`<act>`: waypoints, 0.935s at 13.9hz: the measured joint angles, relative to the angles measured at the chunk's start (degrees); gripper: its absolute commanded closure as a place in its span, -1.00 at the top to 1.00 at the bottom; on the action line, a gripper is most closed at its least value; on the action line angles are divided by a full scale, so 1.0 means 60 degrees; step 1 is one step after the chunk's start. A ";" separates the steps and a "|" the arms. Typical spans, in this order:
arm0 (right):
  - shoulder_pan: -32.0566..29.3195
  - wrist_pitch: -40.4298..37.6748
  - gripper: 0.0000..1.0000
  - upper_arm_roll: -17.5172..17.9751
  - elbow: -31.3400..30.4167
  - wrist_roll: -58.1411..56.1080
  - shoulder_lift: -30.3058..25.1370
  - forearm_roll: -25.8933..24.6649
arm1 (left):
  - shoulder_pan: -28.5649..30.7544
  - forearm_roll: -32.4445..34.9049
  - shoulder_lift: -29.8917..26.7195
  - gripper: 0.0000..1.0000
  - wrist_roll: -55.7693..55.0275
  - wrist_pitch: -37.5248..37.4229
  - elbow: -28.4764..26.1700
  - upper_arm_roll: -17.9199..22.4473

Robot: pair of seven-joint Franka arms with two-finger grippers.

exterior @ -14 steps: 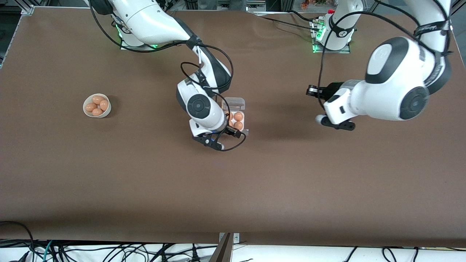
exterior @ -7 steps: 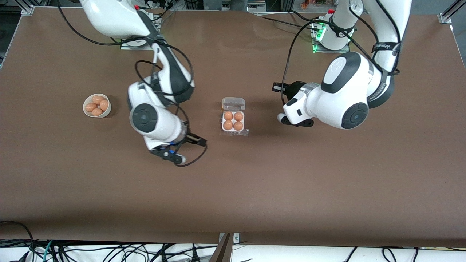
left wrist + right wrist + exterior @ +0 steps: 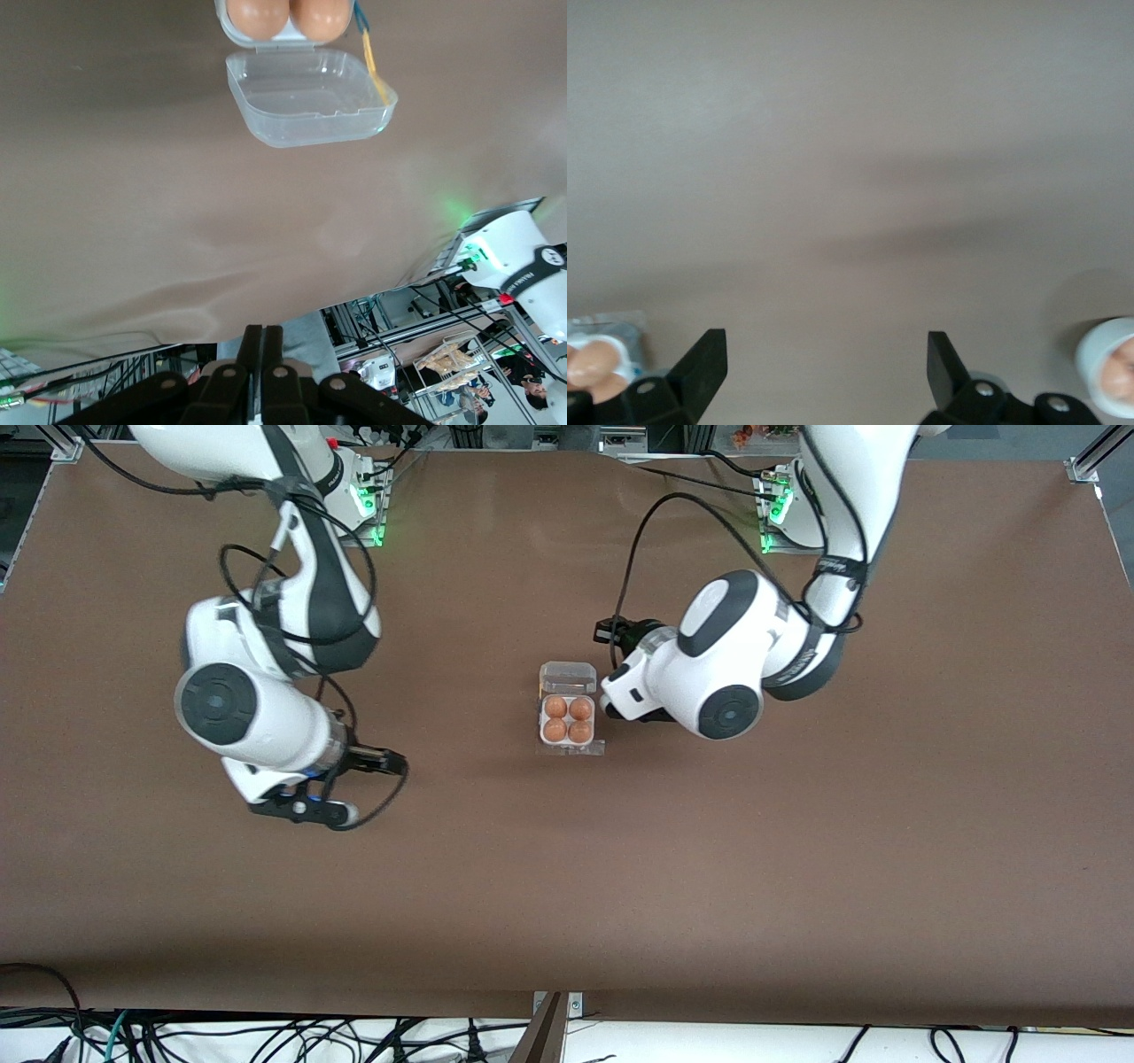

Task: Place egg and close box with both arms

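Brown table (image 3: 797,886), both arms over it; box (image 3: 567,719) sits near the table's middle, somewhat closer to the edge where the robot bases stand than to the camera-side edge; four brown eggs (image 3: 567,719) fill its four cells, two by two; clear lid (image 3: 568,678) lies swung open flat on the table, hinged on the side of the box toward the bases' edge; nothing rests on the lid.

Left gripper (image 3: 262,350) hangs over the table just beside the box, on the side toward the left arm's end; in the front view the wrist body hides its tips; the left wrist view shows the two black fingers (image 3: 252,354) pressed together with no gap and nothing between them; the same view shows the open lid (image 3: 310,96) and two of the eggs (image 3: 291,18) ahead of the fingers, apart from them.

Right gripper (image 3: 376,762) hangs over bare table well apart from the box, toward the right arm's end and nearer the camera-side edge than the box; its fingers (image 3: 700,367) stand spread wide in the right wrist view, holding nothing, only table surface between them; the box shows at one corner of that view, and part of a white bowl (image 3: 1109,367) at another.

Black cables (image 3: 638,558) trail from both arms.
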 measured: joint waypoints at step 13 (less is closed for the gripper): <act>-0.2951 -0.0755 1.00 0.1147 -0.2084 -0.2021 -0.4476 -0.1067 | -0.0801 0.0000 0.1319 -0.89 -0.0919 0.2049 0.0161 0.0017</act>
